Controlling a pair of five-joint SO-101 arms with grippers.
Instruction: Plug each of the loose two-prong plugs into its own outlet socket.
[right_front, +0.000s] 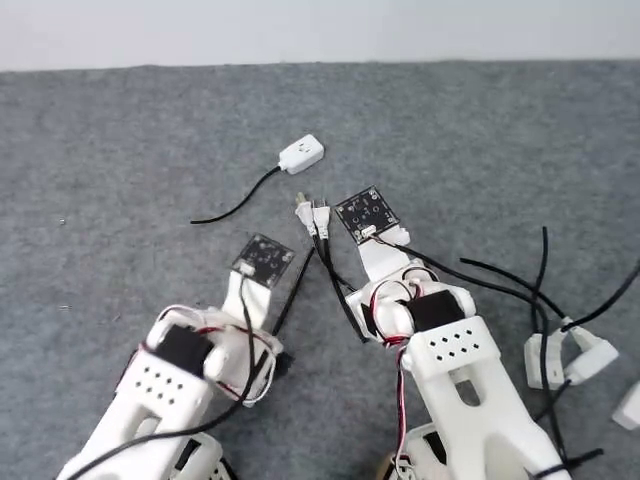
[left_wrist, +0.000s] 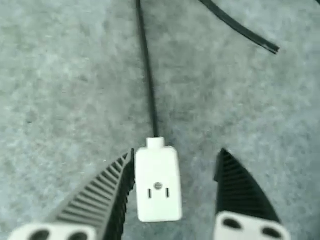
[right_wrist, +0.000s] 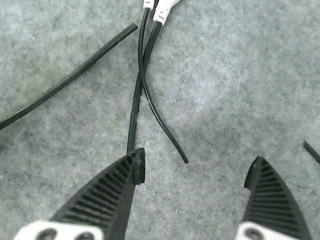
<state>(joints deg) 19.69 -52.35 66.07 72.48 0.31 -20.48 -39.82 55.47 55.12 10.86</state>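
The outlet socket (left_wrist: 158, 190) is white on a black cord (left_wrist: 147, 75); the two plugs (right_wrist: 161, 9) are white, black-corded too. My left gripper (left_wrist: 175, 155) and right gripper (right_wrist: 198, 157) are ribbed black. The table (right_front: 120, 150) is mottled grey.

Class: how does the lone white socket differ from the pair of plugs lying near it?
The socket is one blocky piece with slots; the plugs are two slimmer pieces with prongs, side by side. The socket's cord curves off sideways; the plugs' cords run straighter and cross. Both are white with black cords.
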